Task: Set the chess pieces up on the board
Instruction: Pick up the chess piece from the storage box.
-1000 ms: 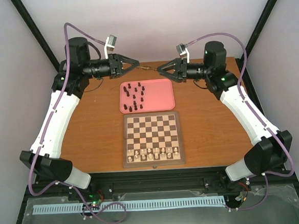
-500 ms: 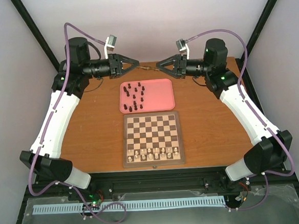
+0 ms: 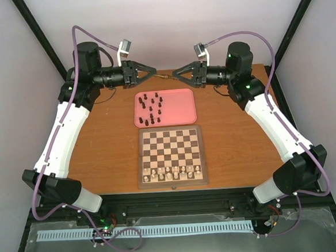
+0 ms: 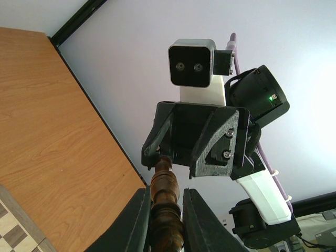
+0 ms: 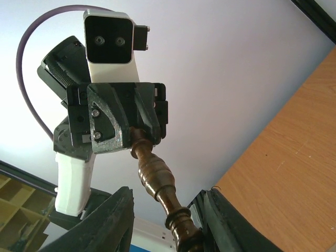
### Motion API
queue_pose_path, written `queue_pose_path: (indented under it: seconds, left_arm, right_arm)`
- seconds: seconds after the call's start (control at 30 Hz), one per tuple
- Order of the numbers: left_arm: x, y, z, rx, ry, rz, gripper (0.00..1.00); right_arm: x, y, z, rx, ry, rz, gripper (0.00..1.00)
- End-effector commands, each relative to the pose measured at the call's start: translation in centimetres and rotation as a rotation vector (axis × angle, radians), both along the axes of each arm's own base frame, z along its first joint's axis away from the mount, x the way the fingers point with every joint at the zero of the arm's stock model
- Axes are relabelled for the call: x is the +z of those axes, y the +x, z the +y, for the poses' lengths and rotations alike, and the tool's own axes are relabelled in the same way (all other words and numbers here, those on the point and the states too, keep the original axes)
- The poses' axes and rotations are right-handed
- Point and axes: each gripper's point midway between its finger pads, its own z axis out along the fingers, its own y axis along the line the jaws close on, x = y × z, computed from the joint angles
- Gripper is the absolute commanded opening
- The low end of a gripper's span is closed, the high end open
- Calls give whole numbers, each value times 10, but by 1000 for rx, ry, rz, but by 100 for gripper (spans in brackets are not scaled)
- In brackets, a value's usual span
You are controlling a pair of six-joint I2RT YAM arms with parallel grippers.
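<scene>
Left claw [image 3: 152, 71]: upper left of centre in the top view, reaching in from the left. Clenched on one end of a turned wooden spindle [image 4: 167, 197]. In its own wrist view both fingers press against the wood.

Chess pieces [image 3: 151, 104]: dark set, all loose on the left half of the pink tray [image 3: 185, 110], centre of the top view. None are on the board. Some look upright, but they are too small to tell which, if any, lie tipped.

Spindle: slim, dark brown, ringed and waisted. It bridges the gap between the two claws, roughly level, above the far edge of the bench [image 3: 105, 142], just past the tray's upper rim.

Board [image 3: 170, 142]: below the tray, close to it and square to the bench edge. Pale pieces [image 3: 172, 172] line its near side. The far rows are bare.

Right claw [image 3: 179, 75]: upper right of centre, facing the left one. Partly open and closing: its jaws straddle the spindle's free end, with background showing on both sides of the wood in its wrist view, so no contact.

Step in hand (judgement): a hand-over of the spindle, left to right. No dark piece is placed yet.

How to do it well:
- Centre the right claw on a narrow waist, not on a bulge, so the wood cannot squirt out.
- Close it squarely across the spindle's axis.
- Let the left claw hold until the right grip is firm, then open the left without pulling.
- Do not twist or tug while both claws grip.
- Keep the exchange clear of the tray, since a dropped spindle could scatter the pieces.
</scene>
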Motion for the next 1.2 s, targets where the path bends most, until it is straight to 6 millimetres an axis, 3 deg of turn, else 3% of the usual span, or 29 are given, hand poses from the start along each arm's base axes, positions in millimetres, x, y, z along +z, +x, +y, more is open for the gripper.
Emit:
queue_pose_path:
  seconds: [0.0, 0.2, 0.3, 0.77, 1.0, 1.17]
  left_arm:
    - [11, -9, 1, -8, -6, -51, 1]
    - [11, -8, 1, -6, -5, -53, 1]
    - [10, -7, 1, -5, -4, -51, 1]
    - [-1, -2, 2, 12, 37, -51, 1]
    - [-30, 8, 15, 111, 189, -45, 1]
    - [-65, 18, 36, 224, 358, 0, 1]
  right_arm:
    - [8, -8, 9, 48, -1, -35, 38]
    - [6, -12, 13, 67, -12, -35, 37]
    - [4, -11, 13, 66, -20, -33, 24]
    - [-7, -1, 12, 16, -90, -56, 7]
    - [-67, 22, 7, -72, -292, 57, 3]
    - [-125, 32, -15, -190, -522, 149, 3]
